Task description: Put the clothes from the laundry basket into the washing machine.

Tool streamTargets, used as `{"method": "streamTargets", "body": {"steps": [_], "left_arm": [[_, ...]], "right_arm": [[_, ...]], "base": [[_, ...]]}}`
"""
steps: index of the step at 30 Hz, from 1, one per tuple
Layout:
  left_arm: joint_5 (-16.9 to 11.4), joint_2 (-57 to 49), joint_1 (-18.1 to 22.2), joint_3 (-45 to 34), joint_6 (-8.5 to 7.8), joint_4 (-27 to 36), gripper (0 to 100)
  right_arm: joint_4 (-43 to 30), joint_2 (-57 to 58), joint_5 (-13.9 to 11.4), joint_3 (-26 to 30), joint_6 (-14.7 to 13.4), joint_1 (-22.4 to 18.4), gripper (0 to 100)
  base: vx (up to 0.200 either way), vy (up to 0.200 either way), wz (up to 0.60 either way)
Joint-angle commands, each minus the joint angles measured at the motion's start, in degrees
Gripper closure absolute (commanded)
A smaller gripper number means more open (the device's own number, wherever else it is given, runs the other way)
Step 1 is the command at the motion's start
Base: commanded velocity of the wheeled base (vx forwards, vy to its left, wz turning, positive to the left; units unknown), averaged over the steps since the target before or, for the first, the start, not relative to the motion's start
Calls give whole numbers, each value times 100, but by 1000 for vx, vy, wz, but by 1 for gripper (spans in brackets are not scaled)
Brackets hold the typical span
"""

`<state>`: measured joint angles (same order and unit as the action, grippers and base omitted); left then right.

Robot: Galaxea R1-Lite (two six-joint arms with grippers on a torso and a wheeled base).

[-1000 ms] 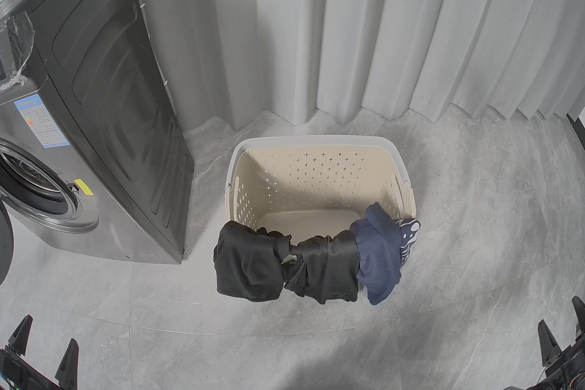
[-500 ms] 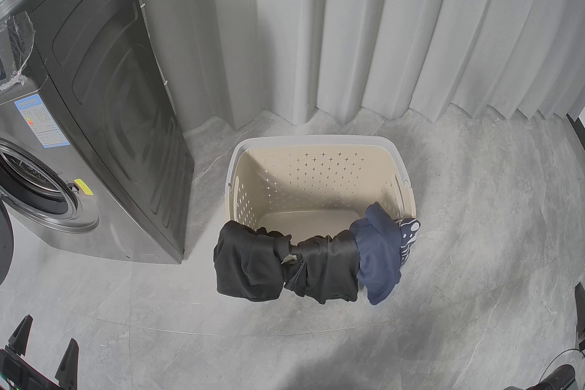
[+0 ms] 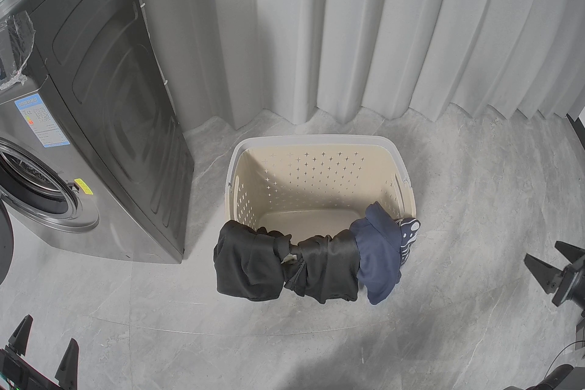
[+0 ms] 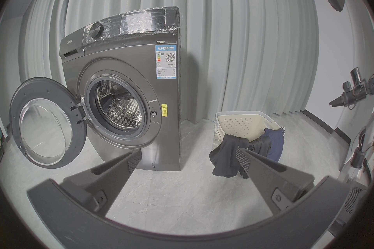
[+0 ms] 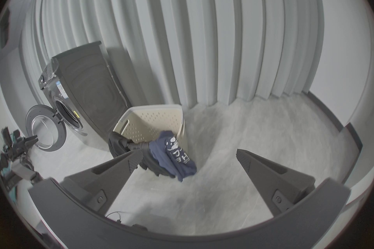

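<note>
The beige laundry basket (image 3: 317,142) stands on the floor in the middle of the head view. Black clothes (image 3: 277,266) and a navy garment (image 3: 381,251) hang over its near rim. To the left stands the grey washing machine (image 3: 97,105), its round door (image 4: 44,121) swung open and the drum (image 4: 119,104) exposed. My left gripper (image 3: 50,331) is low at the near left, open and holding nothing. My right gripper (image 3: 542,254) is open at the right edge, right of the basket, its tips pointing toward it. In the right wrist view the navy garment (image 5: 173,152) lies between the fingers, far off.
White curtains (image 3: 365,13) cover the wall behind the basket and machine. Grey tile floor (image 3: 244,318) lies open between the grippers and the basket. A dark baseboard (image 3: 576,129) shows at the far right.
My right gripper has moved from the bottom right corner to the right edge, nearer the basket, and now points left. The left gripper, basket and clothes have not moved.
</note>
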<state>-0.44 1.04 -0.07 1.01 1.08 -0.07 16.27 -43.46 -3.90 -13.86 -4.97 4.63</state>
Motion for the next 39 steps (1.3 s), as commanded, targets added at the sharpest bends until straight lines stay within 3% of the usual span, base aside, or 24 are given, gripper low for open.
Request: {"method": "streamTargets", "body": {"steps": [1,7,16,22,29,32,39], "left_arm": [[0,-68,-1,-101,6,-1,0],[0,-68,-1,-101,6,-1,0],[0,-68,-1,-101,6,-1,0],[0,-68,-1,-101,6,-1,0],[0,-68,-1,-101,6,-1,0],[0,-68,-1,-101,6,-1,0],[0,-68,-1,-101,6,-1,0]], "right_arm": [[1009,-2343,-93,33,-382,152,0],[1835,-3292,-76,85,-355,222,0],[2064,-3916,-14,-99,-382,618,0],[2319,-4584,-5,-266,-584,890,0],[2969,-5410,30,-310,-566,1101,0],[3215,-5718,179,-354,-549,1180,0],[3321,-6175,223,-574,-531,1426,0]], "base": [[0,0,0],[0,0,0],[0,0,0],[0,0,0],[0,0,0],[0,0,0],[0,0,0]]}}
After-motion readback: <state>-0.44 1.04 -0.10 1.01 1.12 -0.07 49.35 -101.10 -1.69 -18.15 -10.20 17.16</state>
